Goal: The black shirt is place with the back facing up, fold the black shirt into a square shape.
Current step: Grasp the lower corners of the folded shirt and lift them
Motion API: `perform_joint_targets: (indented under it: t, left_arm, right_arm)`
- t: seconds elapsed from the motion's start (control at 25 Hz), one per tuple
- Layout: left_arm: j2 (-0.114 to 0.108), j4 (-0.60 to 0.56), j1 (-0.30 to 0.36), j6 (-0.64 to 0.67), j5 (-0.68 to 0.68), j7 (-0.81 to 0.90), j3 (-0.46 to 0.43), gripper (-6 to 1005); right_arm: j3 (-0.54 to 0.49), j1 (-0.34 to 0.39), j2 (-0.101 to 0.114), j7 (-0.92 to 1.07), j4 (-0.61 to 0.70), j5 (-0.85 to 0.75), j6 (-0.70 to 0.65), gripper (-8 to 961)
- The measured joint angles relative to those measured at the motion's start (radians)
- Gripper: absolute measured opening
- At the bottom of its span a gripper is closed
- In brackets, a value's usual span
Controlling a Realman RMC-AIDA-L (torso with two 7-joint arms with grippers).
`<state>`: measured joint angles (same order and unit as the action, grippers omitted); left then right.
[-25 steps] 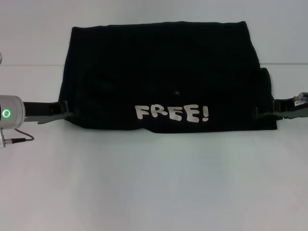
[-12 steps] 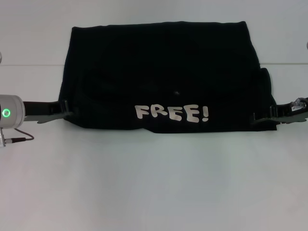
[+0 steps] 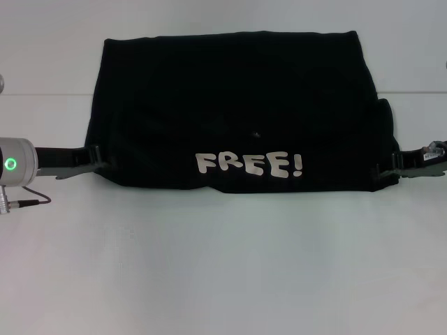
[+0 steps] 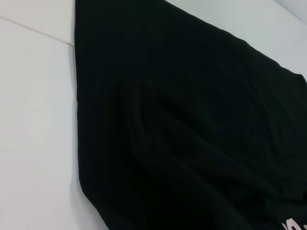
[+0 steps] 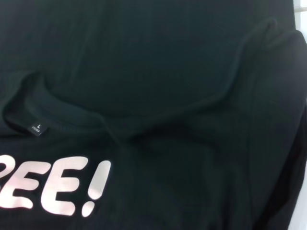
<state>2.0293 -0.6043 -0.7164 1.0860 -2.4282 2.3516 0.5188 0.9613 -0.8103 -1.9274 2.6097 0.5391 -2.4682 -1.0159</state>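
While the left gripper [image 3: 98, 166], a dark two-fingered claw on a silver wrist with a green light, reaches in from nine o'clock of the head view, its tips meet the left edge of the black shirt [image 3: 237, 105], a large soft black short-sleeved T-shirt; whether those tips pinch the cloth or merely touch it I cannot tell. That shirt lies folded into a wide band across the middle of the white table [image 3: 223, 265], spreading from nine o'clock to three o'clock, with the cream cartoon "FREE!" lettering [image 3: 249, 165] face up along its near edge, toward six o'clock. Seen from the right wrist, the neckline and a small size label [image 5: 36, 128] sit just beyond the print. At three o'clock the right gripper [image 3: 384, 172], dark likewise, touches the shirt's right near corner; its grip cannot be told either.
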Motion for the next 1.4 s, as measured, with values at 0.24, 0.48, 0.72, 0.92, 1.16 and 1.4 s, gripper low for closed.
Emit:
perform_joint_targets:
  t: [0.24, 0.48, 0.72, 0.92, 1.16, 1.4]
  left_arm:
    - [0.000, 0.000, 0.000, 0.001, 0.000, 0.001, 0.001, 2]
    - [0.000, 0.000, 0.000, 0.004, 0.000, 0.002, 0.001, 2]
    - [-0.005, -0.011, 0.001, 0.034, -0.005, 0.002, 0.003, 3]
    - [-0.019, -0.039, 0.010, 0.054, -0.008, 0.023, 0.002, 3]
    - [-0.022, -0.047, 0.016, 0.054, -0.015, 0.031, 0.000, 2]
    - [-0.022, -0.051, 0.014, 0.050, -0.041, 0.050, -0.002, 2]
  right_arm:
    - [-0.001, 0.001, 0.001, 0.000, 0.000, 0.000, 0.002, 331]
    - [-0.001, 0.002, 0.003, 0.002, 0.000, 0.000, 0.003, 87]
    - [-0.001, 0.013, 0.013, 0.000, 0.011, 0.000, -0.018, 35]
    - [-0.008, 0.039, 0.026, 0.011, 0.041, 0.000, -0.044, 35]
    - [-0.028, 0.053, 0.035, 0.012, 0.050, 0.000, -0.050, 36]
    - [-0.044, 0.056, 0.039, 0.011, 0.052, 0.000, -0.054, 36]
